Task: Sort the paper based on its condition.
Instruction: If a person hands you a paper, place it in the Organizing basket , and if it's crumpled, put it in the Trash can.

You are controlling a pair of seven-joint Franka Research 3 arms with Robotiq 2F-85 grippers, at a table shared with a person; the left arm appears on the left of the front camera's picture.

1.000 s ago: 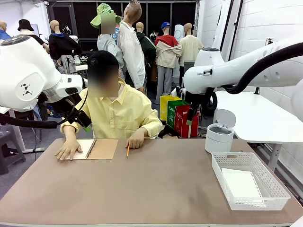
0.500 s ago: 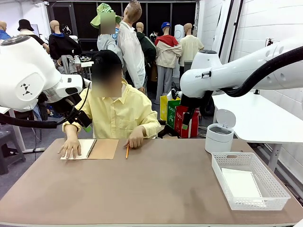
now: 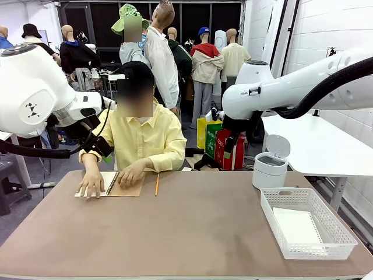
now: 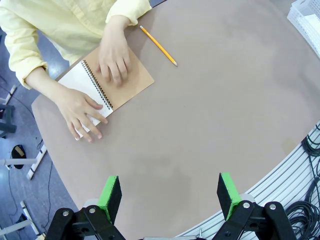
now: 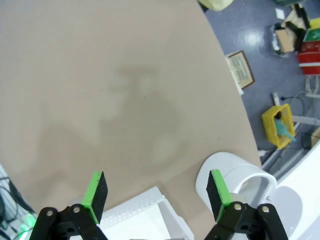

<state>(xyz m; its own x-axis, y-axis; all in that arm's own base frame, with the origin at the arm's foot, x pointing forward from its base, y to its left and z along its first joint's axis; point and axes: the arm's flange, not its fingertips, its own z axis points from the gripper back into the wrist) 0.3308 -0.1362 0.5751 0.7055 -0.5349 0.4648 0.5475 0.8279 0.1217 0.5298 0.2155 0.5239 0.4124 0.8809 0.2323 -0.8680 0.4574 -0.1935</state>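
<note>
Flat white paper [image 3: 296, 226] lies in a rectangular mesh basket [image 3: 273, 224].

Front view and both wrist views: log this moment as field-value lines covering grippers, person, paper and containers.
left gripper: open, above bare table
right gripper: open, above the table near bin and basket
person: one hand on the notebook page, other hand on its tan cover
pencil: on the table beside the notebook
basket: holds flat white paper
bin: lid up, beyond the basket
</note>
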